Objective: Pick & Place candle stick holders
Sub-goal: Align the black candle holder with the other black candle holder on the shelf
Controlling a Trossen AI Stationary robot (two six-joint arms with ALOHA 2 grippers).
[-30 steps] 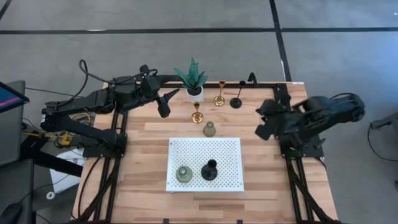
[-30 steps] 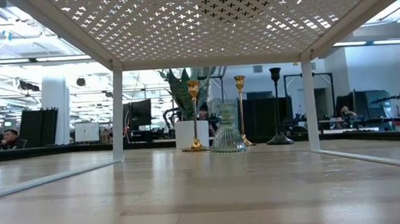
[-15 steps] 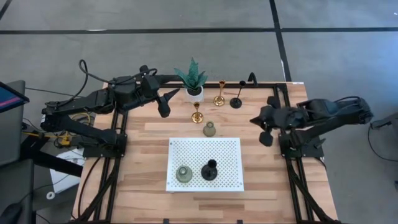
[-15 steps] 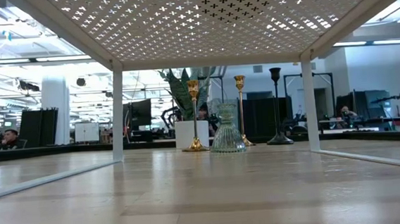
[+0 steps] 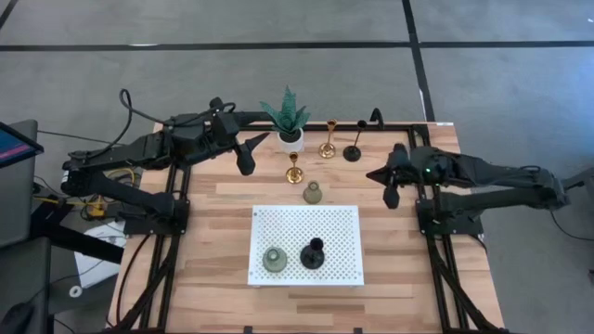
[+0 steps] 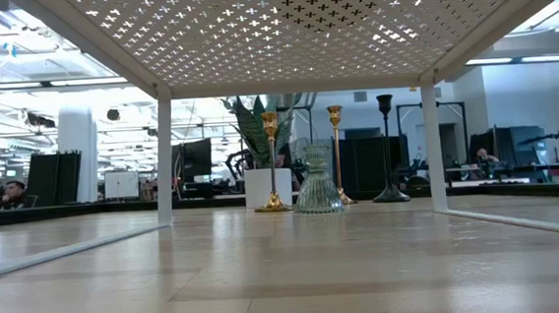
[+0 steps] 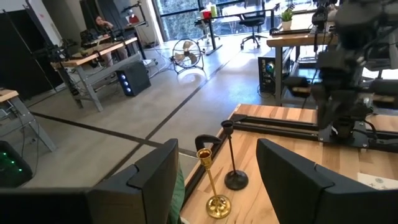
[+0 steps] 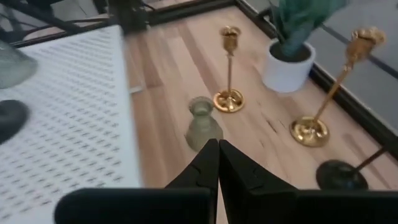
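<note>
The wooden bench (image 5: 213, 232) carries a white perforated rack (image 5: 334, 223) at its centre. Toward twelve o'clock stand a potted plant (image 5: 289, 119), two gold holders (image 5: 294, 169), a black holder (image 5: 354, 147) and a grey-green holder (image 5: 313, 192).

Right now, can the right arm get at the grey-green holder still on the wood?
Probably yes. The right gripper sits off to the side of the grey-green holder, with bare table between them. Its fingers are shut and would need to open first.
</note>
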